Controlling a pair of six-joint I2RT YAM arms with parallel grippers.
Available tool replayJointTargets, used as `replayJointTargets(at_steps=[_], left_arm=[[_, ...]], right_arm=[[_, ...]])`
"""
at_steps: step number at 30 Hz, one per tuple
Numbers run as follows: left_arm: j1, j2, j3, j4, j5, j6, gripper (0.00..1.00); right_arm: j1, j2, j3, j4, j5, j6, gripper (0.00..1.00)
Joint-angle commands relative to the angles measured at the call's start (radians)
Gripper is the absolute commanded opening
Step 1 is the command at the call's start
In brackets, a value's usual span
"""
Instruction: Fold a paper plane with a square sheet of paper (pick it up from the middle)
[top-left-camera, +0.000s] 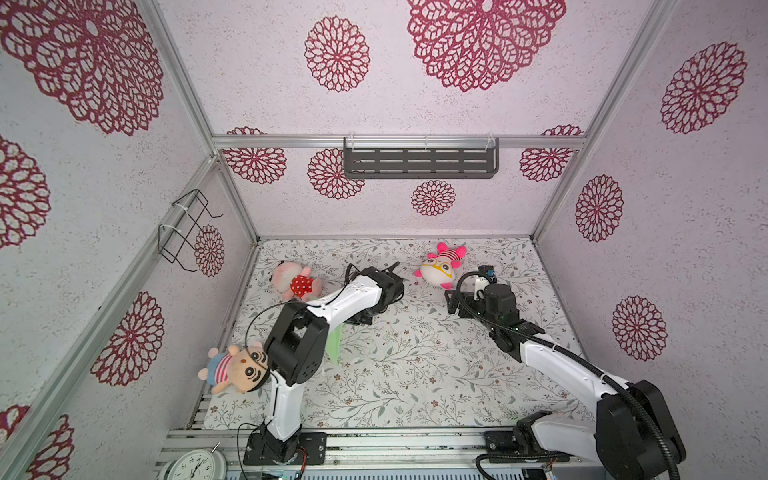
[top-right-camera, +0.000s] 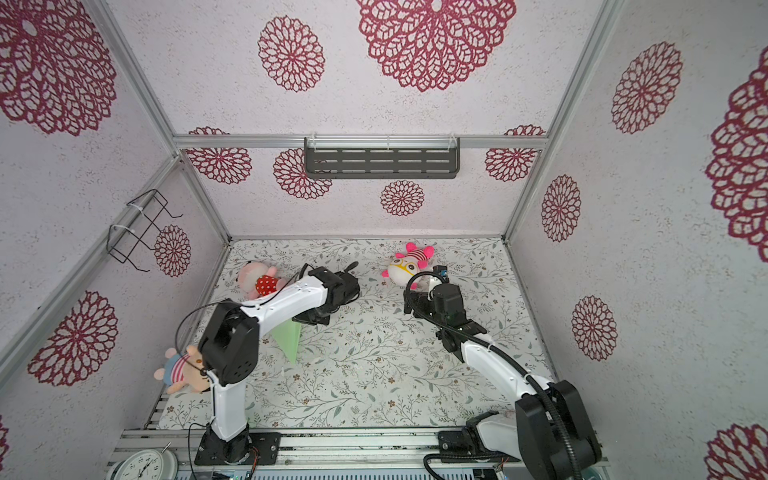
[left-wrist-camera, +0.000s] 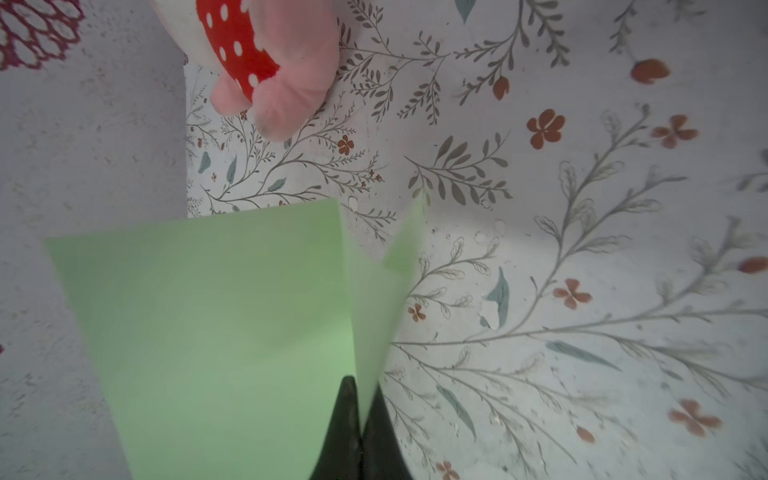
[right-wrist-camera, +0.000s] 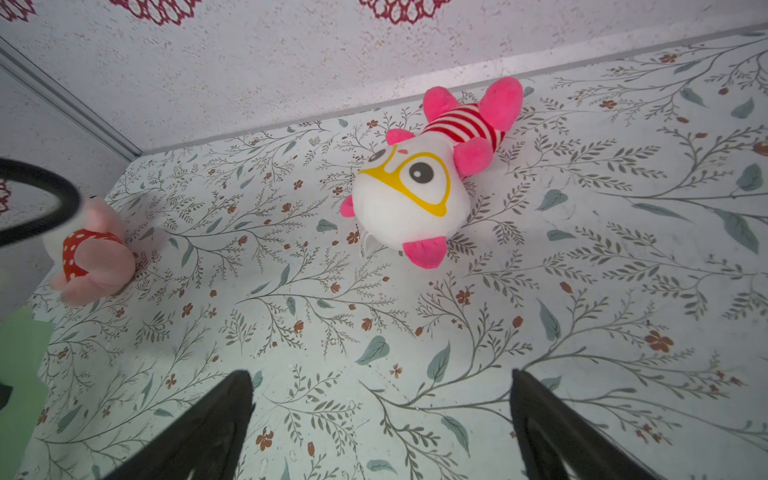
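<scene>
Left arm bent forward, left tool (left-wrist-camera: 360, 399) clamped on the paper plane (left-wrist-camera: 216, 332) left of the table's middle, right arm stretched far, right tool (right-wrist-camera: 380, 374) wide apart and empty, bare surface (top-left-camera: 415, 374) between them.

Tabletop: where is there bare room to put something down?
Bare: the middle and front of the tabletop, between the green paper and the right arm. Crowded: the back, with the dotted plush and goggle-eyed plush; striped plush front-left.
</scene>
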Motion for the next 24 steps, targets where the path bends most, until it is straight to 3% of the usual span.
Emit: replayJointTargets(at_steps=[1, 7, 12, 17, 24], left_arm=[[-0.018, 0.089, 0.055, -0.114, -0.097, -0.071, 0.02], [-0.03, 0.191, 0.099, -0.045, -0.047, -0.045, 0.03], [-0.031, 0.207, 0.047, 0.15, 0.085, 0.008, 0.05], [-0.033, 0.225, 0.044, 0.217, 0.135, 0.007, 0.1], [-0.039, 0.204, 0.071, 0.293, 0.233, 0.036, 0.28]], right_arm=[[-0.019, -0.026, -0.007, -0.007, -0.003, -0.024, 0.99], [-0.03, -0.013, -0.013, -0.001, -0.011, -0.02, 0.99], [-0.037, 0.002, -0.017, 0.011, -0.022, -0.015, 0.99], [-0.042, 0.023, -0.015, 0.02, -0.045, -0.01, 0.99], [-0.047, 0.06, -0.021, 0.077, -0.046, 0.021, 0.99]])
